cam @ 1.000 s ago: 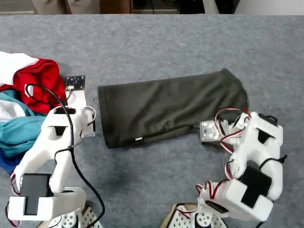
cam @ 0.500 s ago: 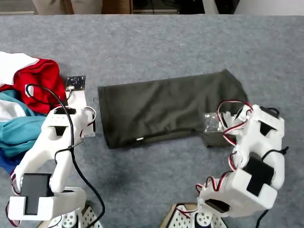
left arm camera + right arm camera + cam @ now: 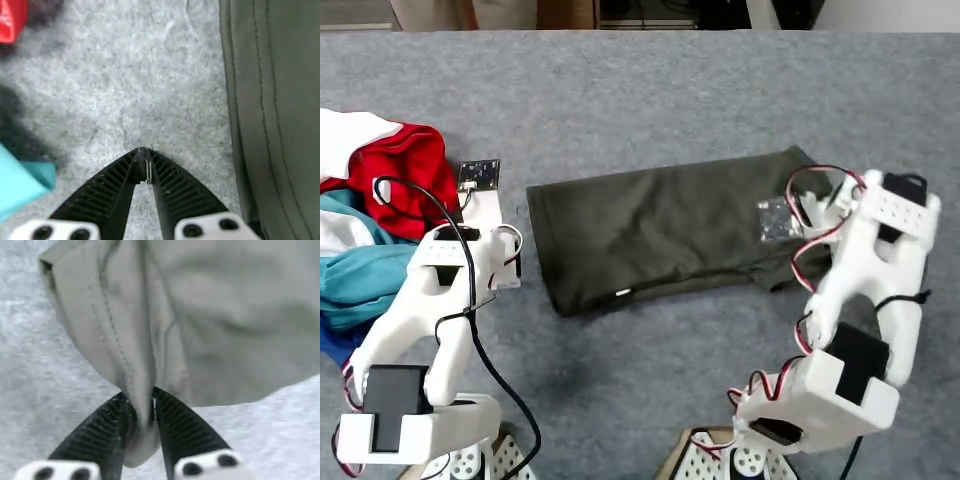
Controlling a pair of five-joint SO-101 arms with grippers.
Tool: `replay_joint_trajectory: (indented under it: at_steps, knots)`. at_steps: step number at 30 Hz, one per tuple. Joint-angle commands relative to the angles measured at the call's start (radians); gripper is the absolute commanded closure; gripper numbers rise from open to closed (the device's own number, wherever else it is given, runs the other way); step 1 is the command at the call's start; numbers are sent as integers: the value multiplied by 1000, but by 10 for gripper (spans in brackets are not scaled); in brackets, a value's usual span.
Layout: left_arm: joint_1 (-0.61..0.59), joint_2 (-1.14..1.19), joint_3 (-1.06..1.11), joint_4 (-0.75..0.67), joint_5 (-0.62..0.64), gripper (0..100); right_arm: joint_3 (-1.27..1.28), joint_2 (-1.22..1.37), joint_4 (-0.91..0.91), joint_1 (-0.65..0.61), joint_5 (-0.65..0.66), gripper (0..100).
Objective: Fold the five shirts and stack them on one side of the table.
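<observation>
A grey, felt-like table cover (image 3: 650,100) runs across the whole high view. Beyond the dark green shirt (image 3: 660,230), the cover's far edge meets a thin strip of room with brown and dark shapes, too cropped to identify. The dark green shirt lies in a long folded band at the middle of the table, slightly slanted. A wide stretch of grey cover lies between the shirt and that far edge, and another on the shirt's near side. Well apart from the shirt's hemmed end, a loose pile of shirts (image 3: 370,230) in red, white and teal sits at the table's side edge. The left gripper (image 3: 144,167) stands between that pile and the shirt, just beside the shirt's stitched hem, with its jaws pressed together on nothing and its tips over the grey cover. The right gripper (image 3: 142,412) is at the shirt's opposite end, with its jaws pinching a gathered fold of the shirt's edge
</observation>
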Motion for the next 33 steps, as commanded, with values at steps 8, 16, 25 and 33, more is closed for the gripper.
replay_joint_trajectory:
  at_steps: [8, 16, 25, 33]
  knots:
    - [-2, -35, -9, -11, -9, 981, -81, 4, -83, -151, -95, 994]
    - [-2, -35, -9, -11, -9, 981, -85, 116, -253, -183, -138, 991]
    - [-2, -33, -9, -12, -9, 981, -81, 139, -407, -229, -302, 970]
    - [-2, -33, -9, -12, -9, 981, -85, 137, -404, -263, -410, 808]
